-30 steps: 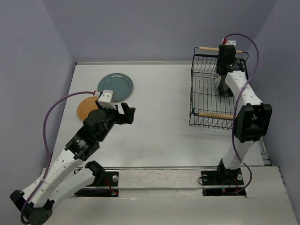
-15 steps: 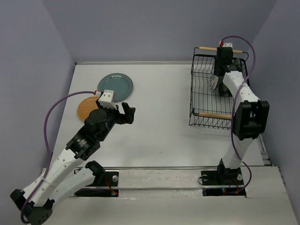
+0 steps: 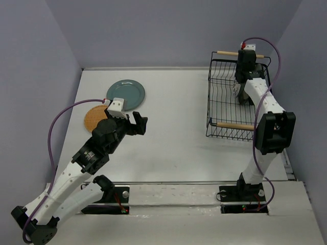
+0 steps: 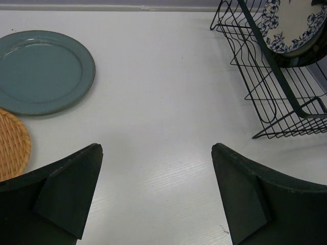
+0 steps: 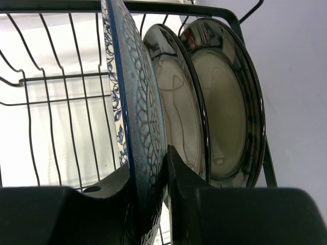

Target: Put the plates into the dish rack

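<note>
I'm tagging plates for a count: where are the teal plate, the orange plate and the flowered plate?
teal plate [image 4: 41, 71], left wrist view, centre of its face
orange plate [image 4: 11, 145], left wrist view, its woven face
flowered plate [image 5: 139, 115], right wrist view, its patterned face

Plain teal plate [image 3: 125, 95], orange-tan plate [image 3: 94, 117], white plate [image 5: 132, 117] with blue flowers, black wire dish rack [image 3: 220, 80]

1. Left arm [image 3: 76, 171]: white link shells, black joint housings, purple cable [image 3: 51, 135] looping outside.
2. Right arm [image 3: 273, 132]: identical finish; second purple cable [image 3: 276, 53], red fitting [image 3: 244, 46] at wrist.
3. Bases [image 3: 110, 196]: black, red wiring visible.
</note>
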You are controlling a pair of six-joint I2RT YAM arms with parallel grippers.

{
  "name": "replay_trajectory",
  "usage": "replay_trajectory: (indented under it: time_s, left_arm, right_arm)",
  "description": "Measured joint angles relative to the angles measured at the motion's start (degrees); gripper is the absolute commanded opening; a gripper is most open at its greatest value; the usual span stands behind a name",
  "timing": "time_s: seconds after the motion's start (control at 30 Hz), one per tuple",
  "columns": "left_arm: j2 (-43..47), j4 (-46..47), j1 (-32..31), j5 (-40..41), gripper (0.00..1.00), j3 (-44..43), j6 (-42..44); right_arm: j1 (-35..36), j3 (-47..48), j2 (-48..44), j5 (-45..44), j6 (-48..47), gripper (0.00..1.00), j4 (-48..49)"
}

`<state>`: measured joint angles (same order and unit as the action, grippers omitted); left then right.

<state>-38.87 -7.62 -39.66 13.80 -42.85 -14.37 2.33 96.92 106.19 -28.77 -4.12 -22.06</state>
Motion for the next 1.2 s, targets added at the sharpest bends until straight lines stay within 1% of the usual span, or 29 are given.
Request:
replay_trajectory:
  time_s: [0.23, 0.6, 0.93, 1.03, 1.07, 1.17, 1.2]
  left_arm:
    - [0.0, 0.0, 0.0, 0.0, 0.99, 0.0, 0.0]
    - [0.0, 0.0, 0.0, 0.0, 0.99, 0.0, 0.0]
    - [-0.3, 0.0, 0.0, 0.0, 0.99, 0.0, 0.1]
    - [-0.5, 0.0, 0.0, 0.0, 0.99, 0.0, 0.2]
    - [-0.6, 0.0, 0.0, 0.0, 0.99, 0.0, 0.2]
    - [-0.8, 0.0, 0.0, 0.0, 0.99, 0.0, 0.2]
    - [-0.8, 0.0, 0.0, 0.0, 0.99, 0.0, 0.2]
  right_arm:
    - [-0.1, -2.3, -0.3, -0.5, -0.6, 0.07, 0.3]
    - [-0.5, -2.3, 1.0, 0.5, -0.3, 0.07, 0.7]
    - [-0.5, -1.1, 4.5, 1.4, 0.6, 0.07, 1.8]
    - [-0.5, -1.1, 4.6, 1.0, 0.7, 0.26, 1.8]
    - [-0.5, -1.0, 4.7, 0.9, 0.9, 0.38, 1.8]
    - [-0.5, -0.6, 4.9, 0.6, 1.4, 0.54, 2.4]
    - [-0.5, -0.5, 5.0, 0.5, 1.5, 0.61, 2.9]
